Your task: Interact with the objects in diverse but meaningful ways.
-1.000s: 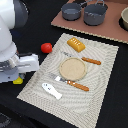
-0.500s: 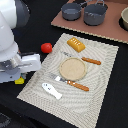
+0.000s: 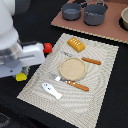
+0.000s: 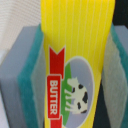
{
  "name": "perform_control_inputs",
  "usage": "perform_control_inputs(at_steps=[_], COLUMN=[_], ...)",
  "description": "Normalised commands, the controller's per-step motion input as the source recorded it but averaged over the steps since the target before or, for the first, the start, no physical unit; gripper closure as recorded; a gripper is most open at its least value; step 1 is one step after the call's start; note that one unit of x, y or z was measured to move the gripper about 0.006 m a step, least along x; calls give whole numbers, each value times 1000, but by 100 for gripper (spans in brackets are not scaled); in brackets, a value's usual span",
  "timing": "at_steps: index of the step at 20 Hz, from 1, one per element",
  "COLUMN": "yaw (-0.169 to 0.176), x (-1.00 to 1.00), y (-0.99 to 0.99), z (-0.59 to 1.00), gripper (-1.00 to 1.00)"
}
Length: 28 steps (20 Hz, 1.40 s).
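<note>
yellow packet [image 4: 75, 55] filling hand's pads [image 4: 29, 85], no gap

My arm body hides most of the yellow packet [image 3: 21, 76]; only a corner shows at its 6 o'clock. The red ball [image 3: 47, 48] is partly covered. In the wrist view the packet [image 4: 75, 45] is cut off at both ends.

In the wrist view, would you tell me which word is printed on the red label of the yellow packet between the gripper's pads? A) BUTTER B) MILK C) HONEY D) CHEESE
A: the red banner on the yellow packet reads BUTTER, lettered along its length, beside a small black-and-white cow picture, with the green-faced pads on either side of it.
</note>
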Motion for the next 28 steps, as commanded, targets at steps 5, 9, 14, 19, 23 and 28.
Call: perform_control_inputs(at_steps=[5, 9, 14, 19, 23, 28], yaw=[-9, 0, 0, 0, 0, 0], x=[911, 988, 980, 971, 992, 1000], y=[433, 486, 479, 432, 393, 341], z=[963, 854, 769, 601, 451, 290], gripper=[100, 100, 100, 100, 100, 100])
